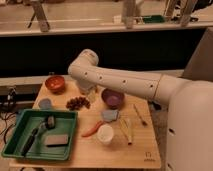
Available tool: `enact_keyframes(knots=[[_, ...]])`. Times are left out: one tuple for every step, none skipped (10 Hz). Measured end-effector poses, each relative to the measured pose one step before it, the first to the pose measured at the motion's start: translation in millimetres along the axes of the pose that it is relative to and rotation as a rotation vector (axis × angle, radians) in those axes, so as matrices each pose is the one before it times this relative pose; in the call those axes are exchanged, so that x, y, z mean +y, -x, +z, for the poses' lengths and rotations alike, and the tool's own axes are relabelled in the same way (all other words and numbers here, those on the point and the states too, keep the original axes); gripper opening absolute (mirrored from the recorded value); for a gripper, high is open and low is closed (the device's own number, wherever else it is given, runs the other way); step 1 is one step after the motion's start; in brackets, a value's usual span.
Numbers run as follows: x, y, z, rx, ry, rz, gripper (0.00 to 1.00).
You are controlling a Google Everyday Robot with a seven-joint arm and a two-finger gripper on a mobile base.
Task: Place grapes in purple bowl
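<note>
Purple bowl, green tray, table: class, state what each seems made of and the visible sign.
Purple bowl: probably plastic or glazed ceramic; smooth, slightly glossy. Green tray: likely plastic; even colour, moulded raised rim. Table: seemingly pale wood, matte tan top. The gripper hangs open between the grapes and the bowl.

Dim, warm-lit throughout. In the foreground, a pale wooden table with a small dark mark printed near its right front corner. Behind it, a broad dark panel across the whole width, topped by a pale horizontal ledge. Beyond the ledge, a light floor with grey furniture legs and something green, too blurred to name. Down at the left, dark cables just beside the table.
</note>
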Motion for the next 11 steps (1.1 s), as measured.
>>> enact_keyframes(knots=[[-5.36, 4.10, 3.57, -0.00162, -0.00201, -0.00725, 0.80], [-2.92, 1.82, 1.64, -0.00817, 0.00200, -0.01375, 0.80], [0.60, -2.48, 1.25, -0.01614, 0.00292, -0.03430, 0.80], [2.81, -6.38, 2.53, -0.01712, -0.00262, -0.05341, 0.80], [1.71, -6.44, 3.58, -0.01597, -0.00607, -0.06032, 0.80], [-1.50, -3.47, 4.81, -0.01204, -0.00558, -0.06000, 0.80], [-0.89, -2.72, 6.17, -0.01289, -0.00359, -0.02116, 0.80], [-0.14, -3.54, 9.11, -0.00873, -0.00287, -0.00424, 0.80], [2.08, -5.36, 5.61, -0.00130, -0.00017, 0.00278, 0.80], [-0.70, -2.29, 6.22, -0.00965, -0.00089, -0.00072, 0.80], [-1.42, -1.11, 8.54, -0.00906, -0.00043, -0.00341, 0.80]])
